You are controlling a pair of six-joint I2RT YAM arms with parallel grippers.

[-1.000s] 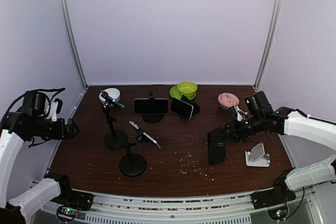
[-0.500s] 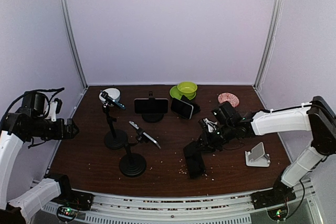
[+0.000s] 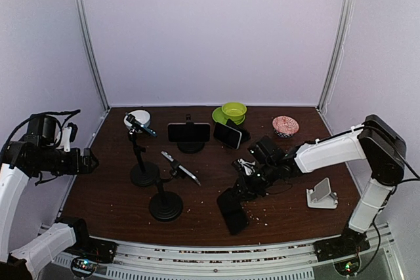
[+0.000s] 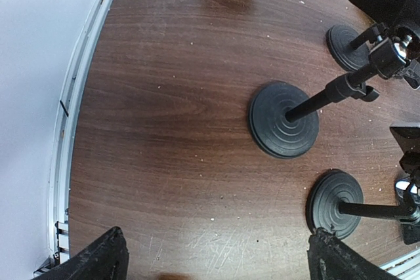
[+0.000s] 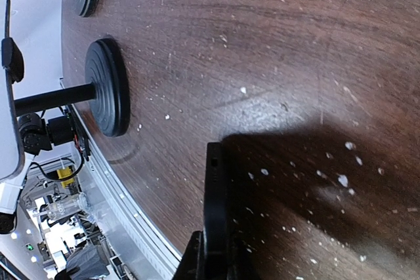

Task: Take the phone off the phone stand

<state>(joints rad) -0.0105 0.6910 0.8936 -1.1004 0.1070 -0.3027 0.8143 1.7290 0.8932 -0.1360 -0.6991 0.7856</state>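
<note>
My right gripper is shut on a black phone, held low over the front middle of the brown table. In the right wrist view the phone shows edge-on between the gripper's fingers, its shadow on the wood beside it. Whether it touches the table I cannot tell. The white phone stand sits bare at the right. My left gripper hovers at the table's left edge; in its wrist view the gripper is open with only wood between the fingers.
Two black pole stands with clamped phones stand left of centre. Further back are a phone on a stand, another phone, a green bowl, a white bowl and a pink bowl. Crumbs litter the front.
My right arm has swung left and toward the front edge, carrying the black phone away from the white stand and lower. The left arm has not moved.
</note>
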